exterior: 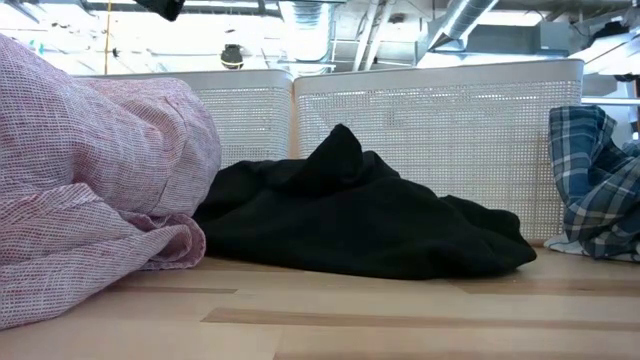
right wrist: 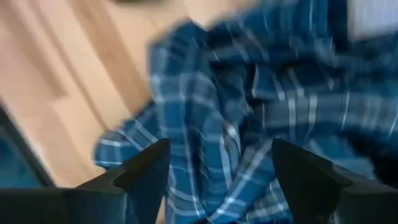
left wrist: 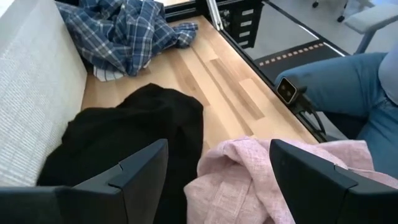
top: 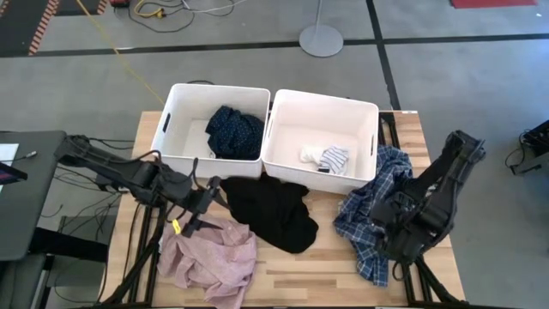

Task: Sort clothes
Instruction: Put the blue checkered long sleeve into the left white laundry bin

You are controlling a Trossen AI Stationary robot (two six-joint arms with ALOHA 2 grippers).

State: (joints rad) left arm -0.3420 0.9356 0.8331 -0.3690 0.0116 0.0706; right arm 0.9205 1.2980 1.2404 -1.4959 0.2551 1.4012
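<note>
Left gripper: jaws spread, above pink garment | black garment: mid-tabletop, before bins | plaid shirt: right on tabletop | right gripper: jaws spread over plaid shirt, empty

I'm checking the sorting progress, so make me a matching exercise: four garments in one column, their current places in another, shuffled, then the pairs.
Things:
1. navy dotted fabric garment
2. small white and striped socks
3. black fabric garment
4. blue-white plaid cotton shirt

Places:
A. on the table, in front of the two bins
B. inside the left white plastic bin
C. on the table's right side, beside the right bin
D. inside the right white plastic bin

Pairs: 1-B, 2-D, 3-A, 4-C
</note>
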